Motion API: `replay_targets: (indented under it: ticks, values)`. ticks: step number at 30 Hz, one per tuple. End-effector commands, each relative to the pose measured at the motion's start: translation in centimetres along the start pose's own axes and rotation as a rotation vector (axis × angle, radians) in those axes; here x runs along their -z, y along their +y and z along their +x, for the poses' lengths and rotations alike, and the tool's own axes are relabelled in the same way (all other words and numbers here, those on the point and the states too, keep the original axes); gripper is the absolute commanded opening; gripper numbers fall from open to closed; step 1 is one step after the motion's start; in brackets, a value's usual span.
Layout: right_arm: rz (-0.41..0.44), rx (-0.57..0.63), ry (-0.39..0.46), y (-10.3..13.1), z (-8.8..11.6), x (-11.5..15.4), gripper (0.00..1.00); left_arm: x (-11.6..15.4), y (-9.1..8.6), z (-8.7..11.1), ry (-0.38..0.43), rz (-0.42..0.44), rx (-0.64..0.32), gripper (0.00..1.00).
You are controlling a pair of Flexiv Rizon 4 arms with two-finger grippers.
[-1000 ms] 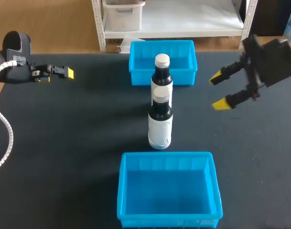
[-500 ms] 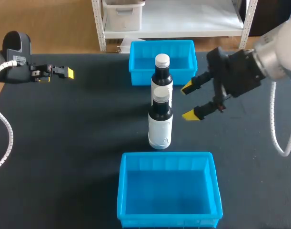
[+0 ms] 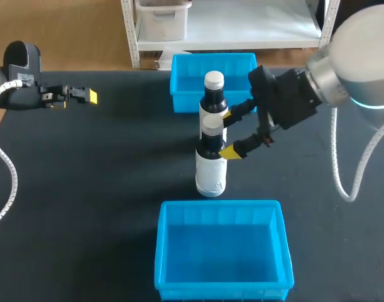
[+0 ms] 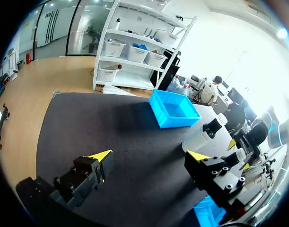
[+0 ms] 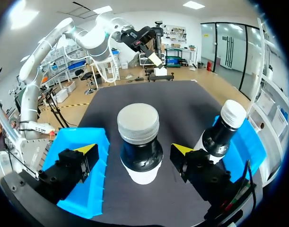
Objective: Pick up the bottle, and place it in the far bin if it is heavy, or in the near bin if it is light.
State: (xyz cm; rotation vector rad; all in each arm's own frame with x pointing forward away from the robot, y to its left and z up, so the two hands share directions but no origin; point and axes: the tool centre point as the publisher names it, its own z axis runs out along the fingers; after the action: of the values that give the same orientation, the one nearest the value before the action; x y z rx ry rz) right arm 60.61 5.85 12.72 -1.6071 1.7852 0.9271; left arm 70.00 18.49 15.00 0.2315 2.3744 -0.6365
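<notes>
Two dark bottles with white caps and white labels stand in a line mid-table. The far bottle (image 3: 214, 94) is just in front of the far blue bin (image 3: 184, 99). The near bottle (image 3: 211, 162) stands between it and the near blue bin (image 3: 220, 205). My right gripper (image 3: 229, 133) is open at the near bottle's upper part. In the right wrist view the near bottle (image 5: 139, 142) sits between the fingers of the right gripper (image 5: 135, 151), with gaps on both sides, and the far bottle (image 5: 223, 130) is beside it. My left gripper (image 3: 85, 95) is open and empty at the table's far left.
Both bins look empty. In the left wrist view the open left gripper (image 4: 150, 156) faces bare dark table, with the far bin (image 4: 175, 111) and the bottles (image 4: 208, 135) beyond. The dark mat runs open on both sides of the bottles.
My right arm has swung in from the right side of the table to the near bottle, its open fingers now on either side of it. The left arm has not moved.
</notes>
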Motion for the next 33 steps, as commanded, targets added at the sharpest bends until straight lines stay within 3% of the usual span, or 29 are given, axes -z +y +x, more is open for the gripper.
replay_targets:
  ticks: [1,33]
  values:
    - [0.007,-0.008,-0.002,0.2,-0.4,-0.8,1.0,0.0,0.0,0.0,0.0,0.0,0.0,1.0]
    - [-0.022,-0.017,-0.024,1.4,-0.7,-2.1,1.0,0.0,0.0,0.0,0.0,0.0,0.0,1.0]
